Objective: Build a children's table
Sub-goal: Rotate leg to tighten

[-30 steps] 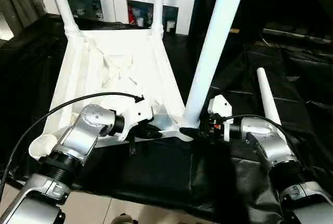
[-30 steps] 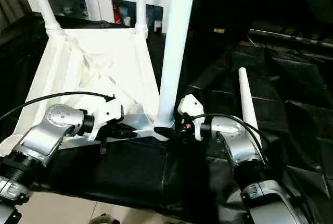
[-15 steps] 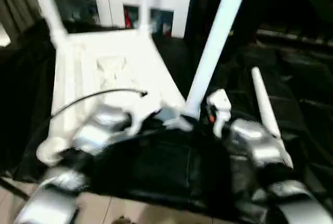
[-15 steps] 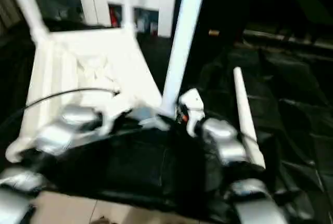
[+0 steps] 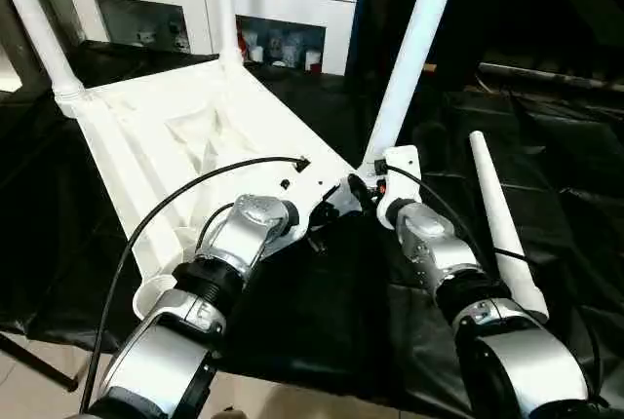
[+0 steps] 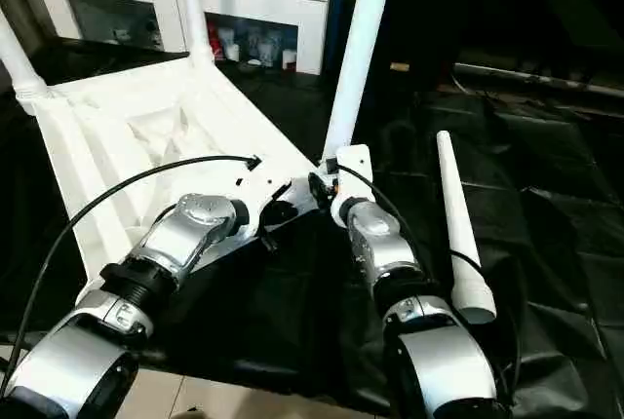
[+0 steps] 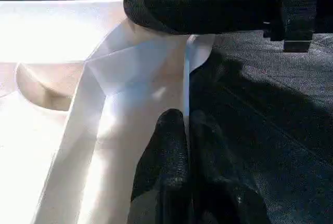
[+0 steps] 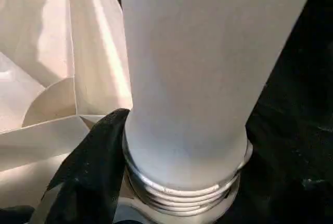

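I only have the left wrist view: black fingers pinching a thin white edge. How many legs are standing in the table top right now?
Observer: Three stand in the upturned table top: the far-left leg, the far leg and the near-right leg.
Operator: And the fourth?
Observer: The fourth leg lies loose on the black cloth, beside the right arm.
Operator: Is the near-right one seated?
Observer: Not fully: threads show at its base, where the right end effector grips it.

White table top (image 5: 185, 136) upside down, three legs (image 5: 414, 49) upright, the near-right one not fully seated; fourth leg (image 5: 502, 224) lying beside.
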Motion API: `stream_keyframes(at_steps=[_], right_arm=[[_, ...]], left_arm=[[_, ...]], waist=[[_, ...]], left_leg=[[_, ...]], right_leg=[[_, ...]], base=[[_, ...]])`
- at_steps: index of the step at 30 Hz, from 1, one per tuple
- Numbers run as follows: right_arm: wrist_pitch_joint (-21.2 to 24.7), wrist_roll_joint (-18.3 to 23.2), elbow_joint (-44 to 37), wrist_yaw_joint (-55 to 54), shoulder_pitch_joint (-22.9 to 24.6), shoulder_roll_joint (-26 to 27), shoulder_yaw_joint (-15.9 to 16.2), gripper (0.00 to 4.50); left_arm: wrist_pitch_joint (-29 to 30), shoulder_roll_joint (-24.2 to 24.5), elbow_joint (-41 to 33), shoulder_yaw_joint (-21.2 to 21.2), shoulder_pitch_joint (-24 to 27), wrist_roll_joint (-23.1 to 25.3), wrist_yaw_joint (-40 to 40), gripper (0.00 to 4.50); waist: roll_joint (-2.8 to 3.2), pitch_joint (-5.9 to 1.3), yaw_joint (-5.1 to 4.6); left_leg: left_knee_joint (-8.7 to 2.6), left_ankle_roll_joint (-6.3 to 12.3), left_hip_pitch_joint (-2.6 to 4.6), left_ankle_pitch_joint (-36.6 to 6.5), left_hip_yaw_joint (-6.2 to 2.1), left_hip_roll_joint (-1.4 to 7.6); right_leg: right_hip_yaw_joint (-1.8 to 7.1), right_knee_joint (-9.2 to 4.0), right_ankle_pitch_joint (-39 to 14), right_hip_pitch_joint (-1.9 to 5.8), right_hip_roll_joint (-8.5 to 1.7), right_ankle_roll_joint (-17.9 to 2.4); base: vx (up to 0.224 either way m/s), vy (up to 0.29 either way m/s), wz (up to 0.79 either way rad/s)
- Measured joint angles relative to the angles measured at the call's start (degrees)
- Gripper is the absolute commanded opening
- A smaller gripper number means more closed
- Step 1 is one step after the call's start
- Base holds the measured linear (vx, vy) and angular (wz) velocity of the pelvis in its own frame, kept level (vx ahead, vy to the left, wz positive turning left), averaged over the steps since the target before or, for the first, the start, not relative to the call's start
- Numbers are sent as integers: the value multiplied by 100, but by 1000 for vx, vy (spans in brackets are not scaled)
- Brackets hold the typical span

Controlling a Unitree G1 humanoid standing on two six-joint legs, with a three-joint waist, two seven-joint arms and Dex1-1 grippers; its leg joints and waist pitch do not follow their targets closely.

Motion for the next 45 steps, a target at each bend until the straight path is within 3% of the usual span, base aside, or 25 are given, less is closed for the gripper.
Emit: stream_keyframes(at_steps=[4, 6, 9, 21, 25, 28, 32, 34, 36, 38, 45], right_arm=[[-77, 45, 52, 435, 61, -92, -83, 368], [-104, 22, -23, 629, 120, -178, -1, 395], [-207, -42, -232, 942, 274, -331, 147, 401], [-3, 275, -2013, 4179, 1182, -1456, 778, 401], [4, 324, -2099, 4617, 1180, -1472, 925, 401], [-70, 309, -2105, 4693, 1180, -1432, 1030, 401], [-76, 266, -2105, 4776, 1179, -1448, 1029, 401], [-62, 263, -2150, 4874, 1181, -1480, 1030, 369], [-49, 259, -2218, 4966, 1181, -1511, 1041, 369], [-40, 259, -2229, 5006, 1181, -1511, 1046, 333], [-13, 271, -2229, 5101, 1181, -1510, 1066, 282]], left_arm=[[-52, 140, -40, -31, -4, 29, -124, 0], [-51, 206, -105, -41, 18, 28, -220, 0], [-53, 333, -265, -75, 90, 28, -363, 0], [-522, 1478, -1416, -148, 848, -275, -2037, 0], [-543, 1852, -1985, -289, 1166, -509, -2781, 0], [-543, 1884, -2080, -382, 1180, -549, -2948, 0], [-543, 1881, -2116, -390, 1181, -548, -2954, 0], [-542, 1889, -2151, -389, 1204, -548, -2955, 0], [-542, 1909, -2194, -384, 1227, -547, -2955, 0], [-542, 1925, -2203, -382, 1236, -547, -2955, 0], [-536, 1968, -2226, -382, 1249, -547, -2955, 0]], waist=[[2, 3, -15], [0, 4, -19], [2, 5, -17], [4, 21, -28], [-6, 31, 37], [-7, 37, 123], [-27, 48, 161], [-27, 48, 166], [-27, 48, 167], [-27, 48, 168], [-27, 49, 167]], left_leg=[[0, 0, -5, 0, -1, 1], [0, 0, -6, 0, -1, 3], [-10, 0, -12, 0, -1, 3], [-34, 0, -30, -1, 1, 8], [-34, -1, -38, -1, 1, 9], [-29, 1, -49, 1, 10, 11], [-28, 1, -49, 0, 20, 12], [-29, 0, -49, 0, 20, 13], [-31, 0, -49, 0, 20, 15], [-31, 0, -49, 0, 20, 16], [-31, 0, -49, 0, 20, 16]], right_leg=[[-1, -1, -8, -16, 0, 16], [-3, 0, 0, -19, 1, 2], [-5, -1, 5, -27, 1, -7], [-12, -15, 0, -46, 4, -8], [-14, -18, -2, -48, 4, -8], [-8, -19, -3, -48, 2, -9], [-3, -19, -3, -48, 0, -8], [-3, -18, -5, -49, 1, -6], [-5, -16, -8, -50, 1, -2], [-6, -16, -9, -50, 1, -1], [-6, -16, -9, -50, 1, -2]], base=[[0, 0, 0], [0, 0, 0], [0, 0, 0], [0, 0, 0], [0, 0, 0], [0, 0, 0], [0, 0, 0], [0, 0, 0], [0, 0, 0], [0, 0, 0], [0, 0, 0]])
